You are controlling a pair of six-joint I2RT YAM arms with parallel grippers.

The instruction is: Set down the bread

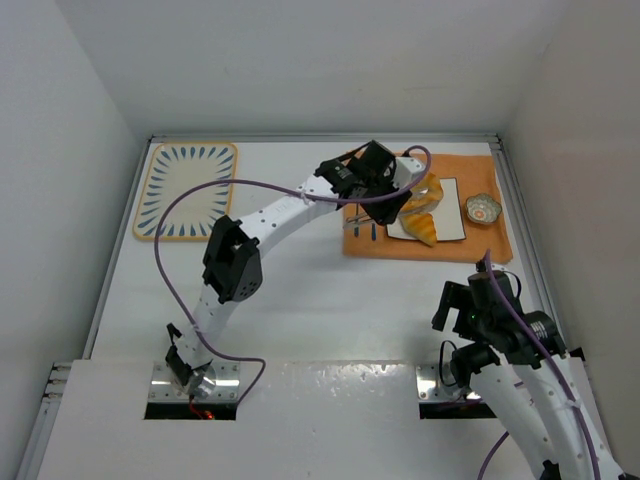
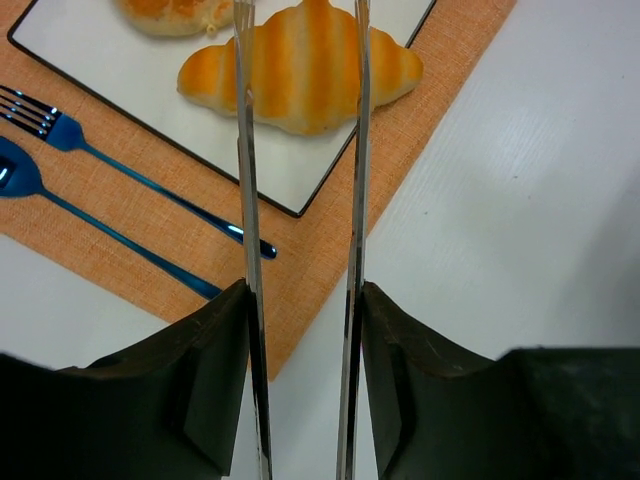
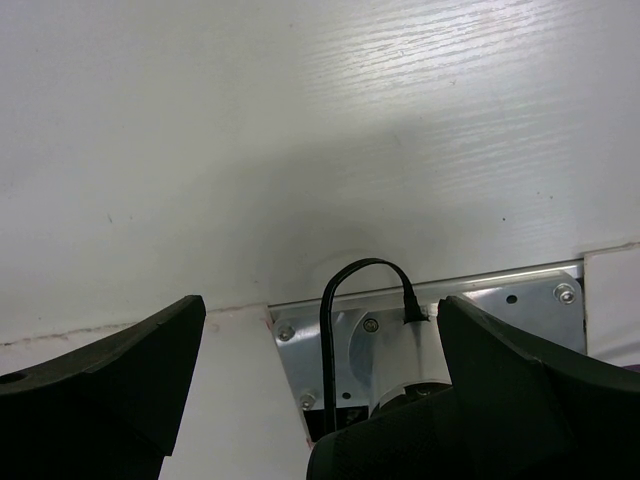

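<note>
The bread lies on a white rectangular plate (image 2: pixel 300 175) on an orange placemat (image 2: pixel 150 250). The ridged croissant (image 2: pixel 300 70) is near the plate's corner, and the round bun (image 2: pixel 170 12) is just behind it, cut off by the frame's edge. In the top view the croissant (image 1: pixel 426 231) and the bun (image 1: pixel 433 190) sit on the plate (image 1: pixel 452 222). My left gripper (image 2: pixel 300 20) hangs over the croissant, holding a pair of thin metal tongs; it also shows in the top view (image 1: pixel 412 198). My right gripper (image 3: pixel 320 330) is open and empty, folded back over its own base (image 1: pixel 470 305).
A blue fork (image 2: pixel 60 130) and a blue spoon (image 2: pixel 20 175) lie on the placemat beside the plate. A small patterned bowl (image 1: pixel 483 209) stands on the mat's right end. A blue-patterned tray (image 1: pixel 185 190) lies at the far left. White walls enclose the table.
</note>
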